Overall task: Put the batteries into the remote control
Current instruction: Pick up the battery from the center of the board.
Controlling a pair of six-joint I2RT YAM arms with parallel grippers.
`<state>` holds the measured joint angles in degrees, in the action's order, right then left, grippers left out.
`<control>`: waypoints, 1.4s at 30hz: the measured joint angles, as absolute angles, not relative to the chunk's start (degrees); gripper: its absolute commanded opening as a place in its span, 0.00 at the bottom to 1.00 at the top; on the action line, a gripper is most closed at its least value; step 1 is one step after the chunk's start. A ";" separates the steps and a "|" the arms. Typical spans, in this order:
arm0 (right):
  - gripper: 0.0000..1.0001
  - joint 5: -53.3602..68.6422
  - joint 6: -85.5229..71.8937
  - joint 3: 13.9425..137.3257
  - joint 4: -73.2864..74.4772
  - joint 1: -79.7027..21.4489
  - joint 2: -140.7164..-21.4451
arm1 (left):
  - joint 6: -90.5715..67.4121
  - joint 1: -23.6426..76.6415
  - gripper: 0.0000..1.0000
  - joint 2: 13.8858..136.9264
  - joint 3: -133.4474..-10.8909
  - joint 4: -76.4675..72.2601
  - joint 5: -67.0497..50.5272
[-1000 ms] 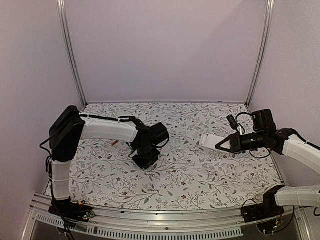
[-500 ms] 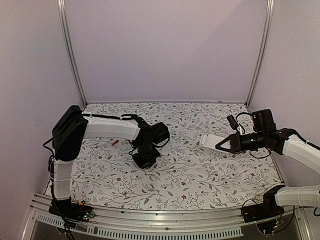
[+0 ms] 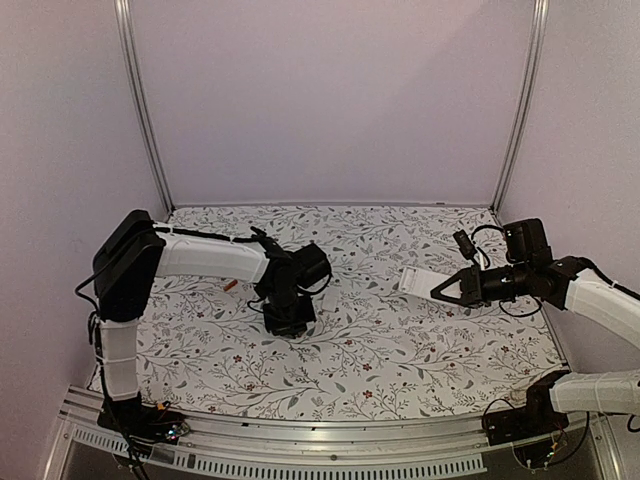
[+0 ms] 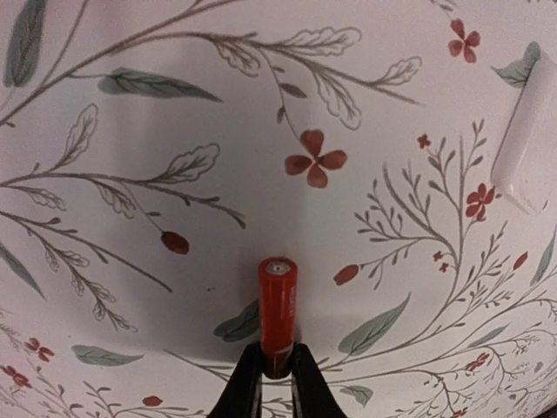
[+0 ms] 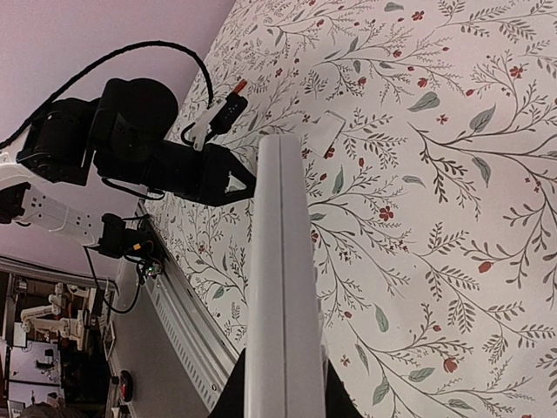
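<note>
Seen from above and behind the arms, the left gripper (image 3: 288,320) points down at the flowered table (image 3: 400,350), left of its middle. Its jaws and whatever is between them are hidden under the black wrist. A battery (image 3: 231,285) lies loose on the cloth just to the left of that wrist, apart from it. On the right, the right gripper (image 3: 438,290) hangs above the table and clamps the near end of the remote control (image 3: 413,279). The white body sticks out past the fingertips toward the table's middle, well apart from the left gripper.

Looking through the left wrist camera, a second battery (image 4: 277,309) is pinched by its near end between the two fingertips, which are drawn in tight on it. It runs straight out from them with its metal cap facing away. Whether the far end touches the cloth cannot be told. The white cover (image 4: 525,148) lies flat on the cloth at the right edge, well apart from this battery.

Through the right wrist camera, the remote control shows edge-on as a long white bar rising from between the fingers, which press on its two sides. Beyond it the left arm (image 5: 130,131) reaches down to the cloth, with the loose orange battery just past it.
</note>
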<state>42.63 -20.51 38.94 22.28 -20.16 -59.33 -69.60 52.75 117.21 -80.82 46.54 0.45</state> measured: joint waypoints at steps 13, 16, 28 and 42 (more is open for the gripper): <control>0.00 43.03 -20.53 38.94 22.31 -20.16 -59.33 | -55.16 52.49 0.35 117.19 -81.06 46.17 0.71; 0.00 43.03 -20.56 38.94 22.31 -20.16 -59.33 | -53.89 52.29 0.31 117.23 -81.06 46.24 1.13; 0.00 43.05 -20.53 38.94 22.35 -20.16 -59.33 | -49.47 50.24 0.17 120.11 -85.17 49.45 4.82; 0.00 44.27 -20.56 38.94 22.65 -20.16 -59.53 | -46.50 50.68 0.00 120.01 -85.67 49.84 7.33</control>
<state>44.27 -20.56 38.94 22.65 -20.16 -59.53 -46.50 50.68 120.01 -85.67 49.84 7.33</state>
